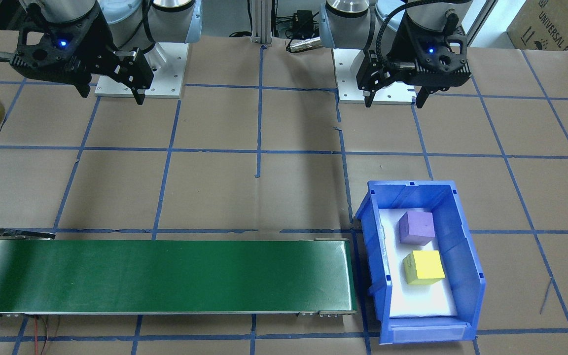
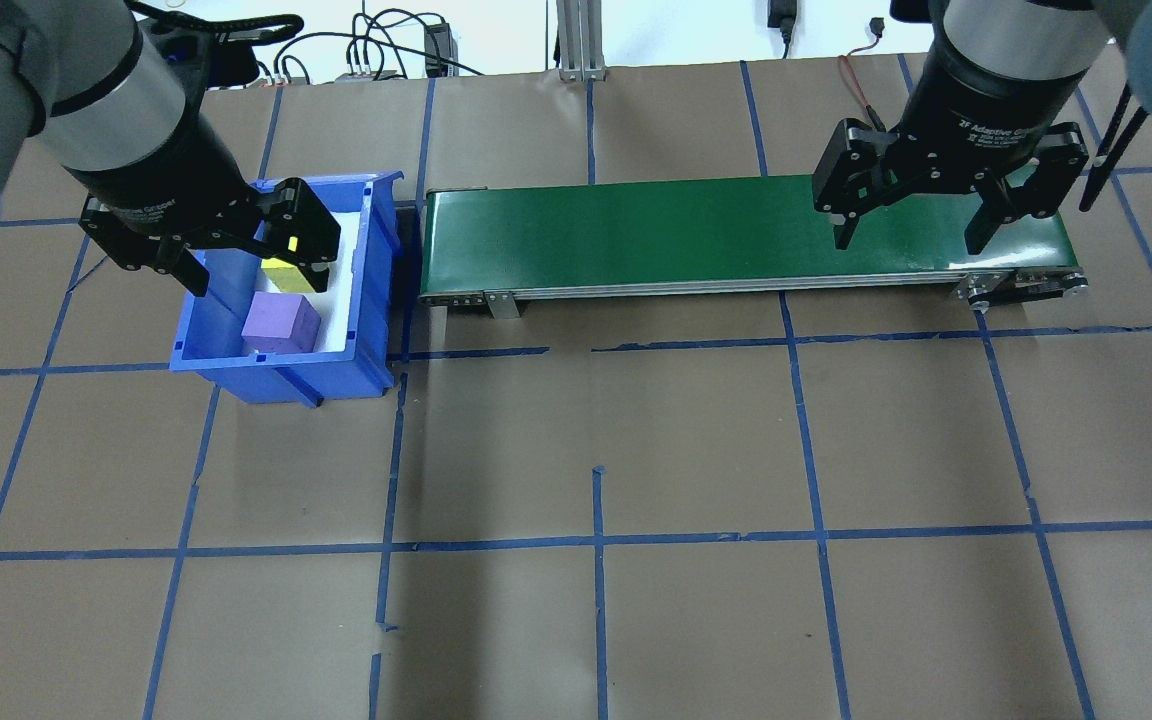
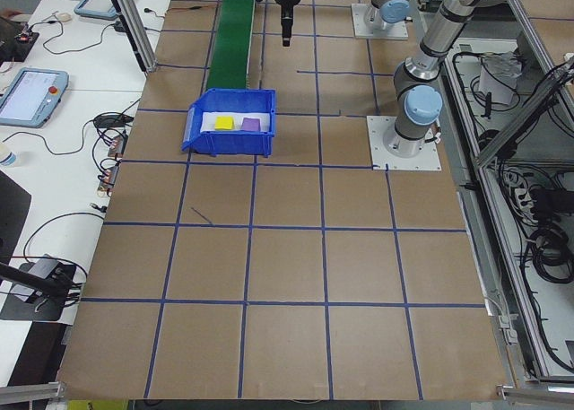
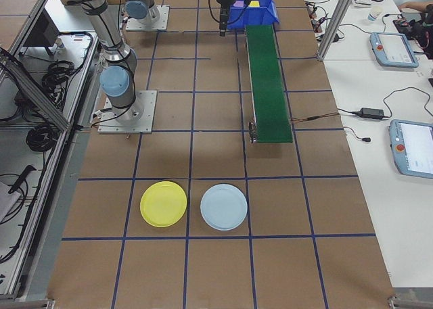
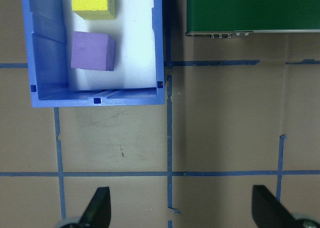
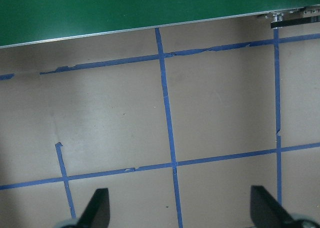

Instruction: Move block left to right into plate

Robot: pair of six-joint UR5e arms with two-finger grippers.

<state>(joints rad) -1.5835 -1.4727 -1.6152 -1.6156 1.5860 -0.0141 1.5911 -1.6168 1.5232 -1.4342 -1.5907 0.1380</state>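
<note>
Overhead exterior shows both jaws spread wide and empty, so the pick is unstarted: left gripper (image 2: pixel 248 262) must descend onto a block (image 2: pixel 281 322) in the bin (image 2: pixel 376 290), plate (image 4: pixel 163 203) far off at the desk's right end.

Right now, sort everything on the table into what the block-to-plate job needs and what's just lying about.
Needed: purple foam cube, yellow foam cube, blue plastic bin holding both, green conveyor belt, round yellow plastic plate.

Lying about: round pale-blue plate.
</note>
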